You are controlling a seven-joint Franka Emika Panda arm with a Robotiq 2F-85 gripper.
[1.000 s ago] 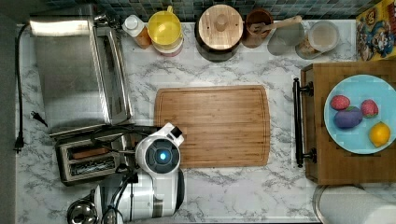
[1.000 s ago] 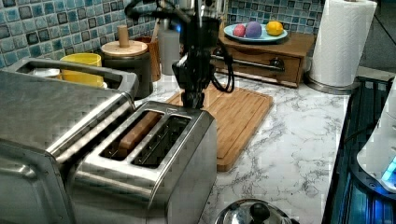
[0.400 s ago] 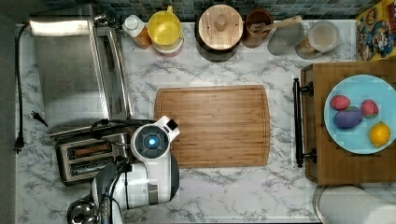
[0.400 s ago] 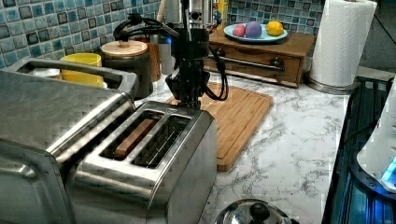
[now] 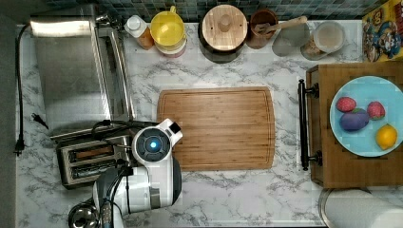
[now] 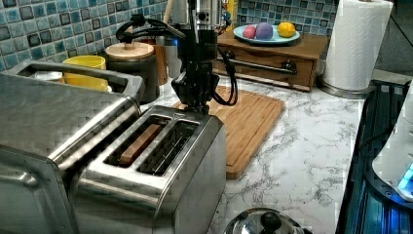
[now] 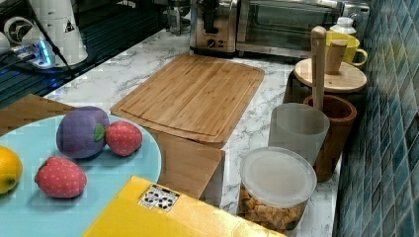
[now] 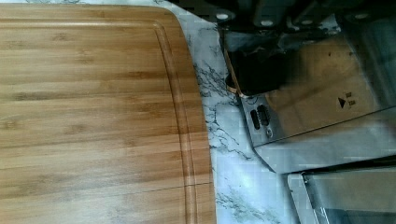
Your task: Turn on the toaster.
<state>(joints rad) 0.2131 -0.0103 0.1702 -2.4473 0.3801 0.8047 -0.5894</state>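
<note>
The toaster (image 5: 88, 160) is a small steel box with two dark slots, and it stands beside the large toaster oven (image 5: 76, 71). A brown slice sits in one slot (image 6: 141, 143). My gripper (image 6: 197, 103) hangs straight down over the toaster's (image 6: 160, 165) end, the one facing the cutting board, with its fingers shut and their tips at the top edge. In the wrist view the dark fingertips (image 8: 254, 70) sit against the toaster's steel end face (image 8: 308, 107). The arm's wrist (image 5: 152, 145) covers that end in the top view.
A bamboo cutting board (image 5: 218, 128) lies just beyond the toaster on the marble counter. A steel kettle (image 5: 83, 216) stands near the arm's base. Jars and a yellow cup (image 5: 167, 26) line the tiled wall. A wooden stand with a blue fruit plate (image 5: 366, 116) is at the top view's right.
The arm shifted toward the top view's left over the toaster's end, then held nearly still. The gripper has come down slightly onto the toaster's edge.
</note>
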